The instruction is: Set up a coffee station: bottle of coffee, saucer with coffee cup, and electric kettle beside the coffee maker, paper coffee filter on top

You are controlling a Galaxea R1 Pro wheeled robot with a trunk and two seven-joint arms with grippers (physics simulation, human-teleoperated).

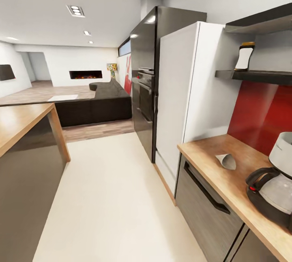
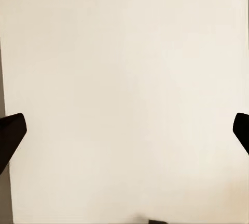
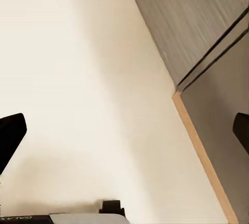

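1. Both pincers hang over bare floor with nothing between their fingers: the left pincer (image 2: 124, 130) shows its two dark fingertips spread wide over the pale floor (image 2: 124, 68), and the right pincer (image 3: 124, 135) is equally spread, with grey cabinet fronts (image 3: 197, 21) close beside it.
2. On the desk (image 1: 202, 150), the light-wood kitchen worktop seen in the head view, the paper coffee filter (image 1: 226, 161) lies on its side near the end, apart from the coffee maker (image 1: 273, 189), which stands further along at the view's edge.
3. Above, the bottle of coffee (image 1: 245, 56) stands upright on the kitchen shelf (image 1: 253, 76), against the wall over the red backsplash (image 1: 263, 112).
4. Saucer, cup and kettle cannot be placed from these views.
5. Judged risks: the shelf sits high and a second shelf hangs close above the bottle, so a reach could clip it or tip the bottle off the edge; driving closer could brush the right arm against the cabinets; the light filter may slide or crumple when pinched.
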